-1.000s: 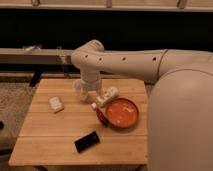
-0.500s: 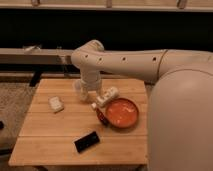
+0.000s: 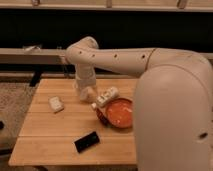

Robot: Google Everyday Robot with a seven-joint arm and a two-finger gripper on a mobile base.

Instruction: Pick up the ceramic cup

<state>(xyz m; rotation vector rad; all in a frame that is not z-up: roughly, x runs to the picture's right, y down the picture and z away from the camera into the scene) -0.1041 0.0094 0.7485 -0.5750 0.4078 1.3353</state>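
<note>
over the back middle part of the wooden table, at the end of a bent white arm reaching down: the gripper, well above the table top. impossible to tell whether parted, closed or clamped on something.

below its lower end, slightly to the left in the view: the ceramic cup, small and off-white, on the table toward the back edge. not possible to say if touching the gripper or not.

just right of the cup: a white bottle, lying tilted, its lower end at the rim of the orange bowl. in front and to the right of the cup: this bowl, much larger than the cup.

left of the cup, apart from it: a small flat white box. near the front edge, well apart from all the rest: a black flat object, lying at a slant, maybe a phone, not sure.

at the right side of the view, covering that end of the table: the big rounded white body of the robot. behind the table: a pale ledge.
</note>
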